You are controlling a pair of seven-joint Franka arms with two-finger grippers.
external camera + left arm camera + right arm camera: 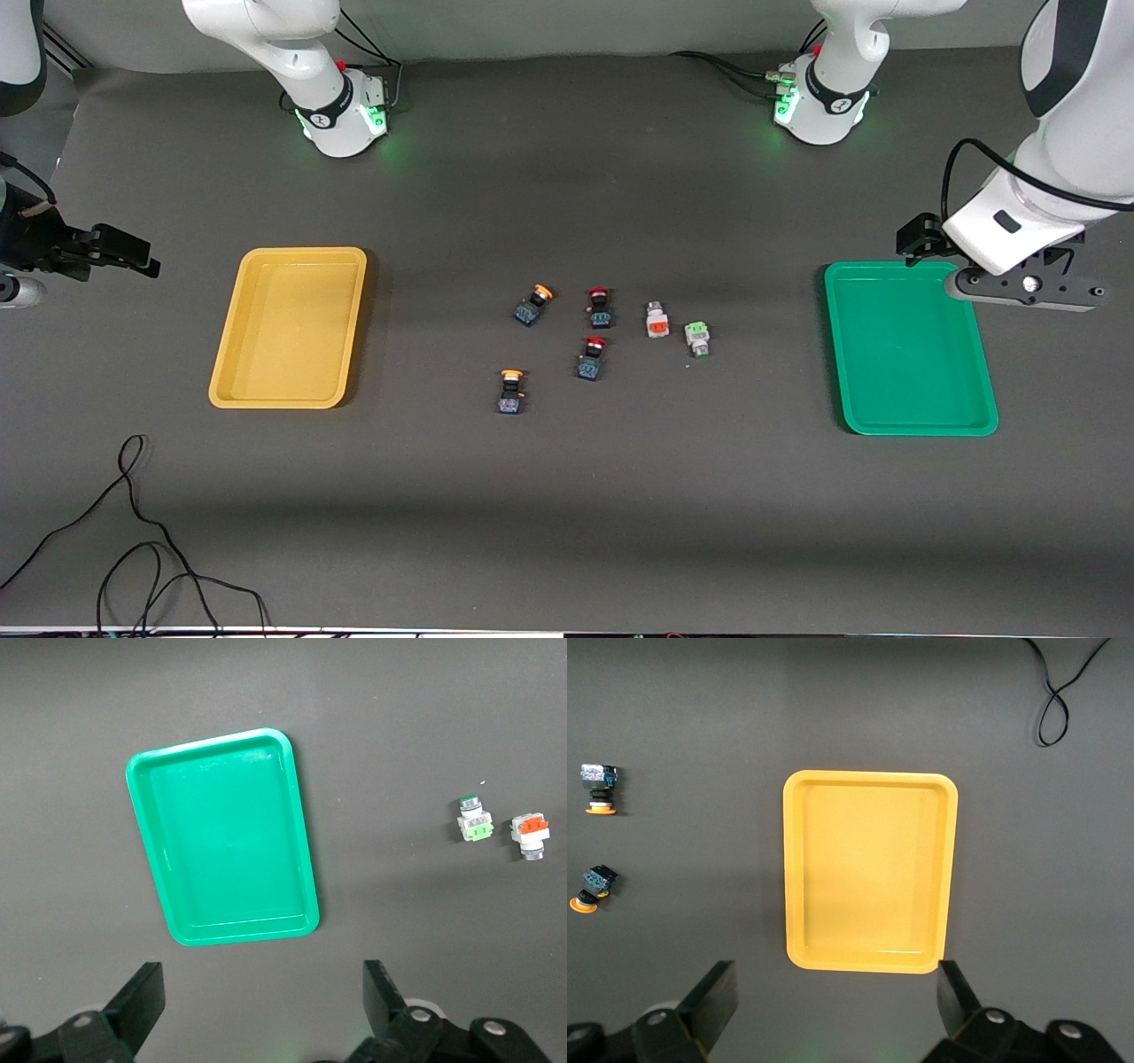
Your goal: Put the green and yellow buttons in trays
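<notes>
A yellow tray (288,328) lies toward the right arm's end of the table and a green tray (910,347) toward the left arm's end. Both are empty. Between them lie two yellow-capped buttons (534,305) (510,392) and one pale-green-faced button (697,338). My left gripper (1028,288) hangs open and empty over the green tray's outer edge; its wrist view shows the gripper (261,988), the tray (226,842) and the green button (474,822). My right gripper (124,257) is open and empty, outside the yellow tray; its wrist view shows the gripper (837,988), that tray (868,873) and both yellow buttons (600,788) (591,888).
Two red-capped buttons (600,307) (592,358) and a white button with an orange face (656,320) lie among the task's buttons. A loose black cable (133,532) lies near the front edge, toward the right arm's end.
</notes>
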